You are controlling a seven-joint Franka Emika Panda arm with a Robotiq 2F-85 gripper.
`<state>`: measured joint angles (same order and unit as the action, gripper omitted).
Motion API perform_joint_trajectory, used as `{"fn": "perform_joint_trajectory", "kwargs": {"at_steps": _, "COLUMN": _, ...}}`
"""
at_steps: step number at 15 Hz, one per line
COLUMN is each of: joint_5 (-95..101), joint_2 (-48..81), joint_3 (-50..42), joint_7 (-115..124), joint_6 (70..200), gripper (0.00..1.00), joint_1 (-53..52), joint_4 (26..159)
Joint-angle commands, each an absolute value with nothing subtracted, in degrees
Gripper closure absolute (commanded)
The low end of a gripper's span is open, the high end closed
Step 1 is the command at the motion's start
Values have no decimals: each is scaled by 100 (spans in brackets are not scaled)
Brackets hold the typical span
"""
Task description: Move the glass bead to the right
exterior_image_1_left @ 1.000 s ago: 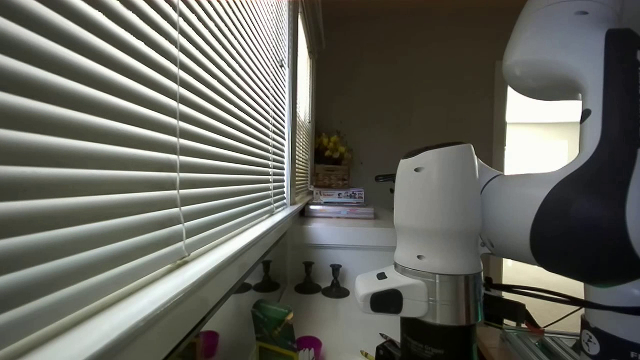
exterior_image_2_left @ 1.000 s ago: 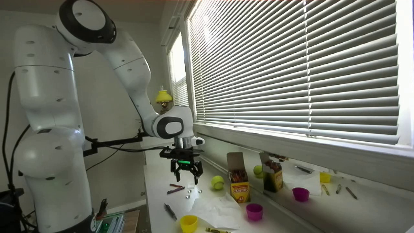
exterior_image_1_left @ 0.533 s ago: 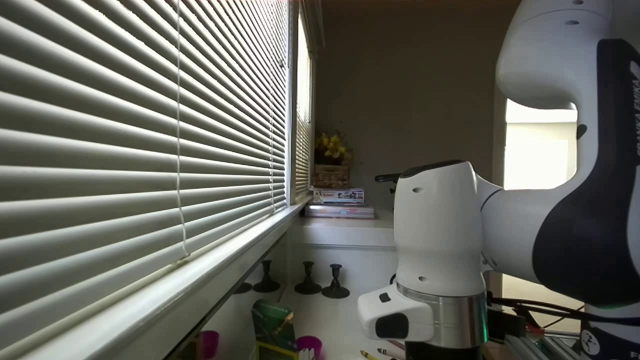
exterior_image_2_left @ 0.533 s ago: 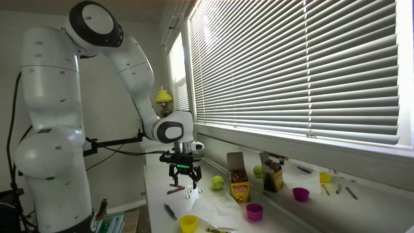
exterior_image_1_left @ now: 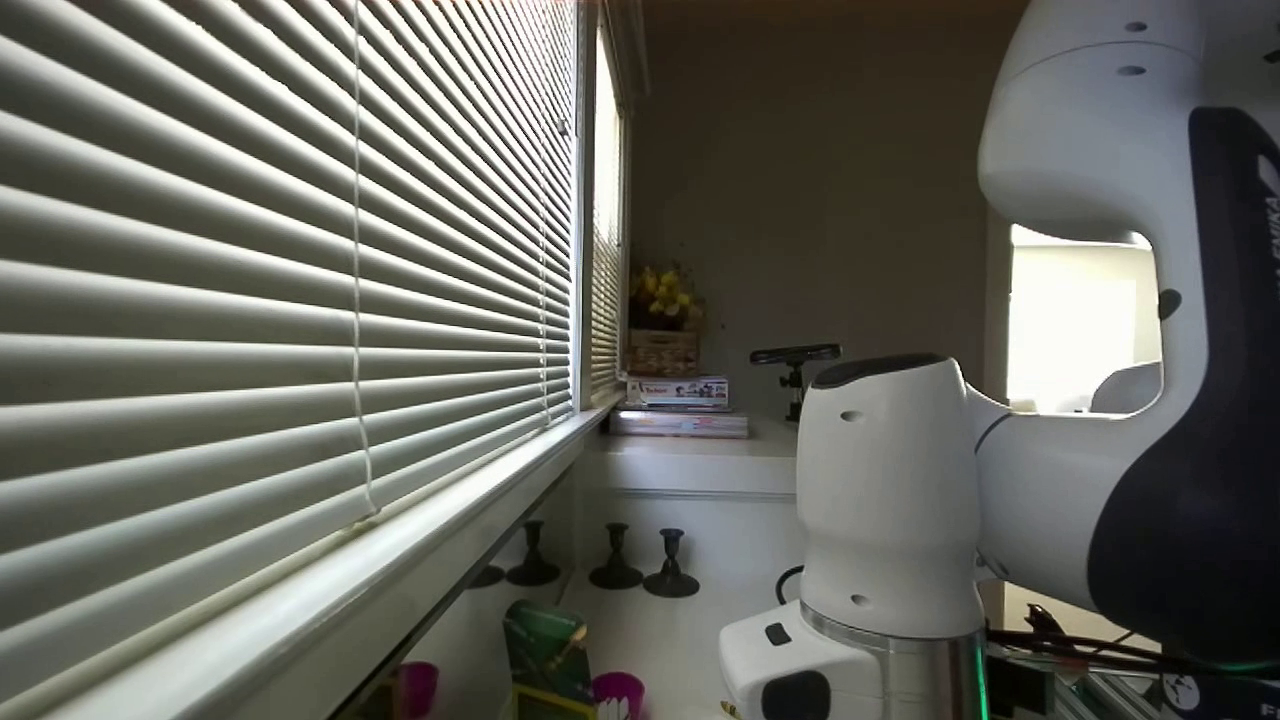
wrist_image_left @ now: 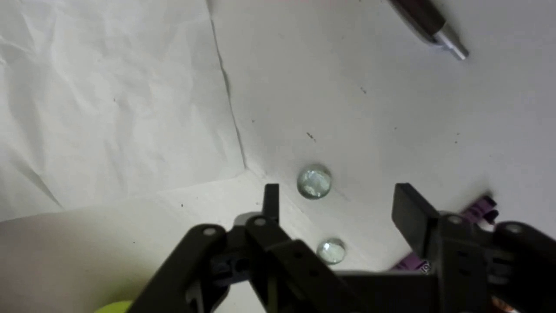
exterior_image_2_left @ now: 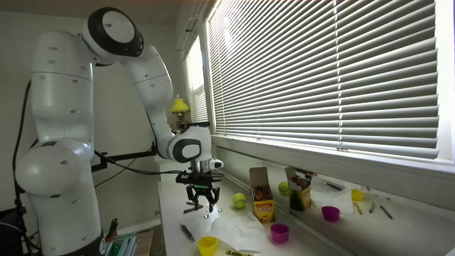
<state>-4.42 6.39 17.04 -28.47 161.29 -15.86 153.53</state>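
Two clear round glass beads lie on the white surface in the wrist view: a larger-looking bead (wrist_image_left: 314,181) and a lower bead (wrist_image_left: 331,251). My gripper (wrist_image_left: 336,193) is open above them, its fingers apart with nothing held. The larger-looking bead shows between the fingertips, nearer the left finger. In an exterior view the gripper (exterior_image_2_left: 204,209) points straight down, low over the surface, with one bead (exterior_image_2_left: 206,216) in front and another bead (exterior_image_2_left: 220,210) to its right. A further bead is partly hidden by the fingers there. The fingers are out of frame in an exterior view that shows the wrist (exterior_image_1_left: 890,640).
White crumpled paper (wrist_image_left: 108,108) lies beside the beads. A pen (wrist_image_left: 428,21) and a purple crayon (wrist_image_left: 478,208) lie nearby. A tennis ball (exterior_image_2_left: 239,200), a crayon box (exterior_image_2_left: 263,211), a yellow cup (exterior_image_2_left: 207,245) and a magenta cup (exterior_image_2_left: 279,233) stand along the surface, near the mirrored wall.
The arm has come down, bringing the gripper lower towards the beads. The fingers look a little closer together than before. The objects on the surface have not moved.
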Motion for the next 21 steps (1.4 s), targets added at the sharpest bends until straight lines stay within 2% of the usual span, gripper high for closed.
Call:
{"fn": "perform_joint_trajectory", "kwargs": {"at_steps": 1, "joint_5": -17, "joint_2": 743, "joint_3": 1755, "joint_7": -2651, "joint_6": 16392, "gripper": 54, "joint_1": -1520, "joint_4": 15360}}
{"fn": "perform_joint_trajectory", "kwargs": {"at_steps": 2, "joint_5": 120, "joint_2": 737, "joint_3": 1730, "joint_7": -2598, "joint_6": 16449, "gripper": 57, "joint_1": -1532, "joint_4": 15382}}
{"fn": "perform_joint_trajectory", "kwargs": {"at_steps": 4, "joint_5": 405, "joint_2": 741, "joint_3": 1681, "joint_7": -2451, "joint_6": 16449, "gripper": 56, "joint_1": -1551, "joint_4": 15380}}
{"fn": "perform_joint_trajectory", "kwargs": {"at_steps": 7, "joint_5": 624, "joint_2": 781, "joint_3": 1670, "joint_7": -2345, "joint_6": 16413, "gripper": 44, "joint_1": -1545, "joint_4": 15364}}
{"fn": "perform_joint_trajectory", "kwargs": {"at_steps": 10, "joint_5": 769, "joint_2": 849, "joint_3": 1651, "joint_7": -2289, "joint_6": 16410, "gripper": 44, "joint_1": -1550, "joint_4": 15357}}
{"fn": "perform_joint_trajectory", "kwargs": {"at_steps": 12, "joint_5": 840, "joint_2": 883, "joint_3": 1652, "joint_7": -2253, "joint_6": 16401, "gripper": 48, "joint_1": -1551, "joint_4": 15353}}
{"fn": "perform_joint_trajectory", "kwargs": {"at_steps": 14, "joint_5": 915, "joint_2": 931, "joint_3": 1645, "joint_7": -2220, "joint_6": 16399, "gripper": 54, "joint_1": -1557, "joint_4": 15341}}
{"fn": "perform_joint_trajectory", "kwargs": {"at_steps": 16, "joint_5": 1013, "joint_2": 968, "joint_3": 1628, "joint_7": -2167, "joint_6": 16394, "gripper": 64, "joint_1": -1577, "joint_4": 15327}}
{"fn": "perform_joint_trajectory", "kwargs": {"at_steps": 17, "joint_5": 1075, "joint_2": 980, "joint_3": 1622, "joint_7": -2141, "joint_6": 16388, "gripper": 79, "joint_1": -1586, "joint_4": 15321}}
{"fn": "perform_joint_trajectory", "kwargs": {"at_steps": 19, "joint_5": 1200, "joint_2": 985, "joint_3": 1600, "joint_7": -2089, "joint_6": 16378, "gripper": 92, "joint_1": -1599, "joint_4": 15306}}
{"fn": "perform_joint_trajectory", "kwargs": {"at_steps": 21, "joint_5": 1318, "joint_2": 984, "joint_3": 1573, "joint_7": -2039, "joint_6": 16363, "gripper": 95, "joint_1": -1610, "joint_4": 15290}}
